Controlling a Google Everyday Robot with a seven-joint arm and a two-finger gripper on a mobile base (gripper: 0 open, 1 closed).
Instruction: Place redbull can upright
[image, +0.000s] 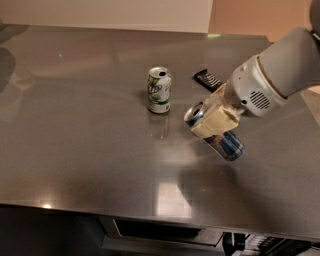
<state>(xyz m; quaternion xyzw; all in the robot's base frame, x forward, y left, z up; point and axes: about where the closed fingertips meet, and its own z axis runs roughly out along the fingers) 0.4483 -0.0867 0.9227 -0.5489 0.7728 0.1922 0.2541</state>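
Observation:
My gripper (216, 121) is shut on the redbull can (224, 141), a slim blue-and-silver can. It holds the can tilted above the steel table (90, 145), silver top up and to the left, blue end down and to the right. The cream fingers (214, 125) clamp the can near its top. The white arm comes in from the upper right. The can hangs right of a white-and-green soda can (159, 90), apart from it.
The white-and-green soda can stands upright at mid-table. A dark flat wrapped bar (208, 79) lies behind the gripper. The table's front edge runs along the bottom, with a drawer below it.

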